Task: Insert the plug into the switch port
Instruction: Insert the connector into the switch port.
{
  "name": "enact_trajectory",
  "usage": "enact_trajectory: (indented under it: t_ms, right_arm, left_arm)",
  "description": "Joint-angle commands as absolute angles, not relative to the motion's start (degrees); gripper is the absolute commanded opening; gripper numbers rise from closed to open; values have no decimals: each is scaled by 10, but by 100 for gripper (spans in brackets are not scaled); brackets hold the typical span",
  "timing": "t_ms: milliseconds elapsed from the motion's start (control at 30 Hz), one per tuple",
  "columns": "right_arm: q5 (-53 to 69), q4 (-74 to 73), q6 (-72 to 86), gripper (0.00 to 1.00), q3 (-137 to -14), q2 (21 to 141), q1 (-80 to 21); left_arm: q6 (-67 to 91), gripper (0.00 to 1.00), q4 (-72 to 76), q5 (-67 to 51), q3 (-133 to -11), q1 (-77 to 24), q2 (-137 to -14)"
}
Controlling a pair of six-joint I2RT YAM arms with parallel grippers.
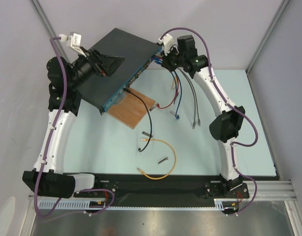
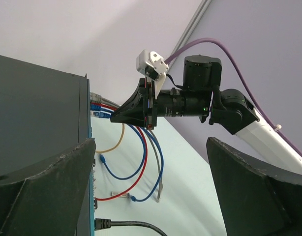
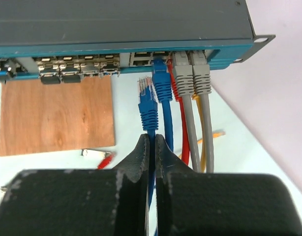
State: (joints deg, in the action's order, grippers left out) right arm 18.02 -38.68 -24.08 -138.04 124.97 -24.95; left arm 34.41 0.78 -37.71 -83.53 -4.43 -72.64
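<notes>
Black fingers of the right gripper (image 3: 152,140) are clamped on a blue cable (image 3: 151,132) just behind its plug (image 3: 147,101). That plug points to 10 o'clock, its tip just short of the switch (image 3: 121,22) ports. At 11 o'clock on the table (image 1: 205,147), the left gripper (image 1: 111,64) hangs over the switch's top, jaws wide apart.

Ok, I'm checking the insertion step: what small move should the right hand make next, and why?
Probably ease the right hand straight forward toward the switch. It is shut on the blue cable behind the loose blue plug, whose tip stands just short of the port row, roughly facing an empty port left of the seated blue plug.
</notes>
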Motion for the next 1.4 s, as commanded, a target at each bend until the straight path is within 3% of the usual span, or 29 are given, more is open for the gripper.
enact_trajectory:
  t_ms: [0,367,1367]
  right_arm:
    - [155,-347,-194,0,-1409,1252,-245]
    - [244,-316,-138,0,-1397,1233,-224]
    - [281,-310,-76,0,-1426,1281,-215]
  left_arm:
    - [316,100,4,-371,-827,-45,-708]
    - [330,100,17,-384,-817,-44,-712]
    - [351,100,38,-393,-820,-44,-729]
